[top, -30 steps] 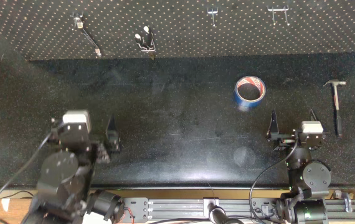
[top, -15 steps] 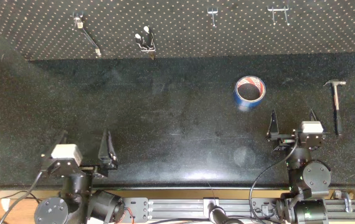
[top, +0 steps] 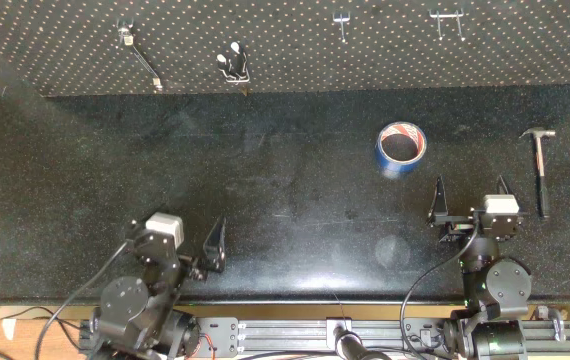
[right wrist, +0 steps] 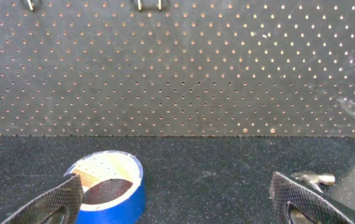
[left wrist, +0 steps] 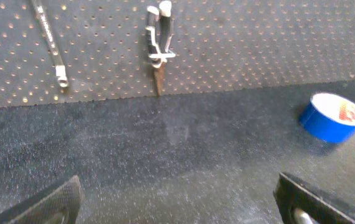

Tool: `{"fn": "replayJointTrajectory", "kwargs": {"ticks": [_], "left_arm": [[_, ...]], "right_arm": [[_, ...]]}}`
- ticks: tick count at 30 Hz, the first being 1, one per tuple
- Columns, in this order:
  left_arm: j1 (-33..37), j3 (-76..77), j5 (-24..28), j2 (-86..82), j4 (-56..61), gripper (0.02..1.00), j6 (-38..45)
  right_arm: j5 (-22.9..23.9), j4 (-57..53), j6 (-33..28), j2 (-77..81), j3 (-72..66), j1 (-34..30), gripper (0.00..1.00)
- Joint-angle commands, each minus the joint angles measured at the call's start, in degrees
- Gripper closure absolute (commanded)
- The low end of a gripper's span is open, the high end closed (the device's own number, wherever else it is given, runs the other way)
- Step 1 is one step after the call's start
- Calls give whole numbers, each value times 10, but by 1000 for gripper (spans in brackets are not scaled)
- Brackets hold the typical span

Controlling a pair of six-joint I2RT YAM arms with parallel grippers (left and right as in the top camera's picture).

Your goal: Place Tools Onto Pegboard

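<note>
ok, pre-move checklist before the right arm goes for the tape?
1. Right tool open and empty: ok.
2. Left tool open, empty, low near its base: ok.
3. Blue tape roll lying flat on the table, nothing touching it: ok.
4. Hammer lies apart from the roll, off to the side: ok.
5. Bare hooks free on the pegboard: ok.
6. Hook long enough to hold the roll: cannot tell.
</note>
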Motion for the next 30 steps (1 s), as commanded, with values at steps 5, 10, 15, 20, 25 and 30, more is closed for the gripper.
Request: {"fn": "replayJointTrajectory", "kwargs": {"ticks": [5, 10, 15, 20, 25, 30], "left_arm": [[173, -200, 93, -6, 318, 25, -7], [182, -200, 40, -6, 312, 20, 141], [182, -200, 28, -6, 312, 23, 85], [182, -200, 28, -6, 312, 23, 85], [182, -200, 28, -6, 312, 23, 85], [182, -200, 28, -6, 312, 23, 85]], "right_arm": [[5, -3, -8, -3, -1, -3, 23], [5, -3, -8, -3, -1, -3, 23], [5, -3, -8, -3, -1, -3, 23], [5, -3, -8, -3, -1, -3, 23], [5, -3, -8, -3, -1, -3, 23], [5, -3, -8, -3, -1, -3, 23]]}}
